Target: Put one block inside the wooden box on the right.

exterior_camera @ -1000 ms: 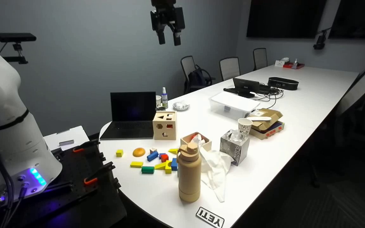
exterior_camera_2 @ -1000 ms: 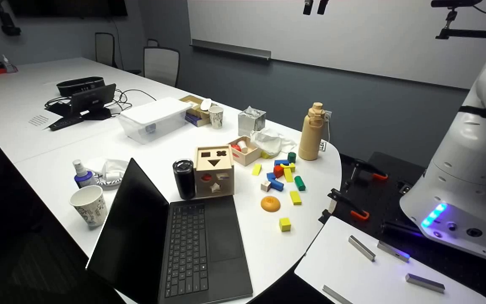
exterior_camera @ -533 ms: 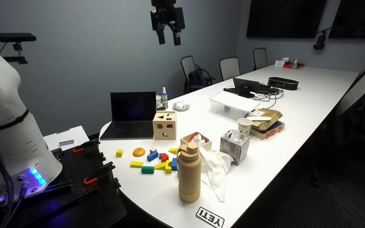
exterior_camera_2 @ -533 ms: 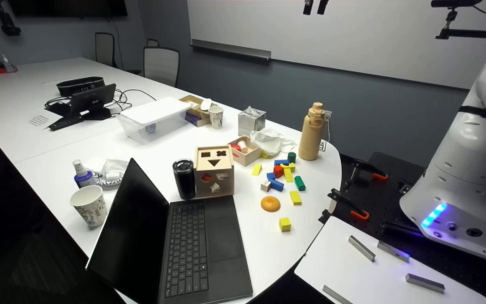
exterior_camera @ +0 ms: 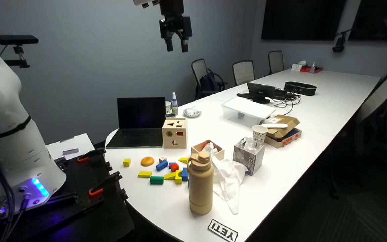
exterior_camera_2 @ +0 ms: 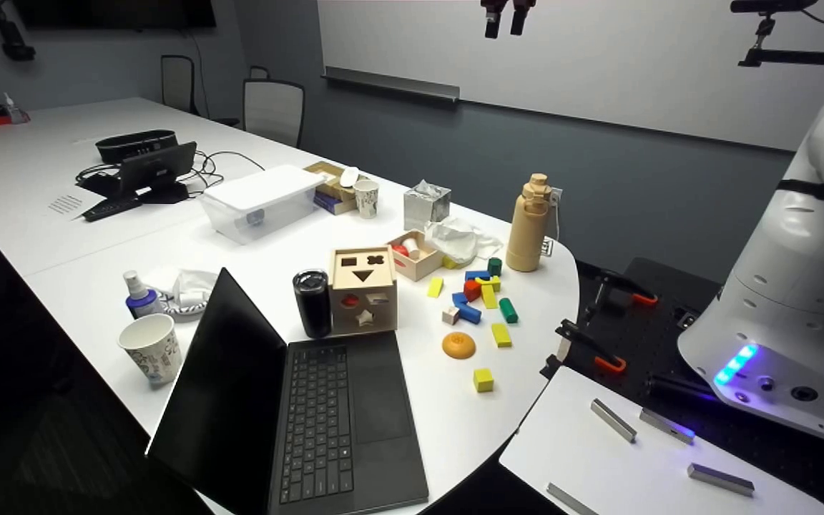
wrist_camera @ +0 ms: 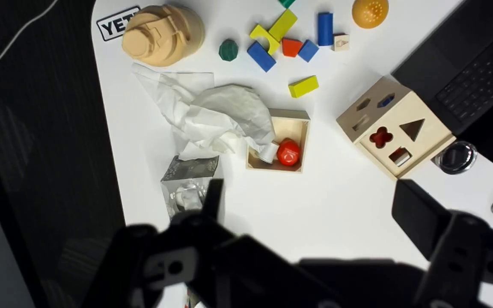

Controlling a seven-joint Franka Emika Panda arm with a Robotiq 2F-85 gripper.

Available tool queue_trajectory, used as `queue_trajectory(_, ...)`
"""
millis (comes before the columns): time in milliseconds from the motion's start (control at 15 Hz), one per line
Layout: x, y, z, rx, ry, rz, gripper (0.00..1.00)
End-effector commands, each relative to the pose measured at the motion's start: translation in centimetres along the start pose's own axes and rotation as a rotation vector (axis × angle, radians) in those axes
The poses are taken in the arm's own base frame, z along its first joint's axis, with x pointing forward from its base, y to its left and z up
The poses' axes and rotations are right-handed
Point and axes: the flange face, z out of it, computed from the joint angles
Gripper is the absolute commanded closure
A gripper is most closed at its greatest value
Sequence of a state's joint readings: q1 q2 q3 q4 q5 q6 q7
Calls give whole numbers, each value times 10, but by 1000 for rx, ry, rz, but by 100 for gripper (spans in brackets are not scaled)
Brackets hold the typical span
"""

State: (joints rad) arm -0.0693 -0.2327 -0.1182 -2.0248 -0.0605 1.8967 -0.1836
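Note:
The wooden box (exterior_camera: 174,138), a light cube with dark shaped holes, stands beside the laptop; it also shows in an exterior view (exterior_camera_2: 363,289) and the wrist view (wrist_camera: 394,127). Several loose blocks lie on the table: a yellow cube (exterior_camera_2: 483,380), a yellow bar (exterior_camera_2: 501,335), a green cylinder (exterior_camera_2: 508,310), a blue cylinder (wrist_camera: 325,29), a red block (wrist_camera: 291,47) and a yellow block (wrist_camera: 304,87). My gripper (exterior_camera: 177,49) is open and empty, high above the table; it also shows in an exterior view (exterior_camera_2: 504,30) and the wrist view (wrist_camera: 308,201).
A small open wooden tray (wrist_camera: 274,169) holds a red piece and a white piece. A tan bottle (exterior_camera: 201,185), a tissue box (exterior_camera: 248,156), crumpled white cloth or paper (exterior_camera: 228,176), a laptop (exterior_camera_2: 351,422), an orange dome (exterior_camera_2: 458,345) and a black tumbler (exterior_camera_2: 312,304) stand around the blocks.
My gripper has moved slightly down in both exterior views and to the left in exterior view 2 within the last half second. It stays open. The blocks and the box have not moved.

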Motion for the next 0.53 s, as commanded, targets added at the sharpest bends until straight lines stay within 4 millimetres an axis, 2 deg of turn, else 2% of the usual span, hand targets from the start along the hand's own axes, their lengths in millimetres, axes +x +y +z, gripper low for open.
queue_trajectory(0, 26, -29, 11, -27, -62, 31, 0)
queue_trajectory(133, 32, -30, 33, -10, -77, 72, 0)
queue_trajectory(333, 32, -34, 93, 42, -83, 150, 0)
queue_trajectory(467, 32, -40, 142, 97, -60, 195, 0)
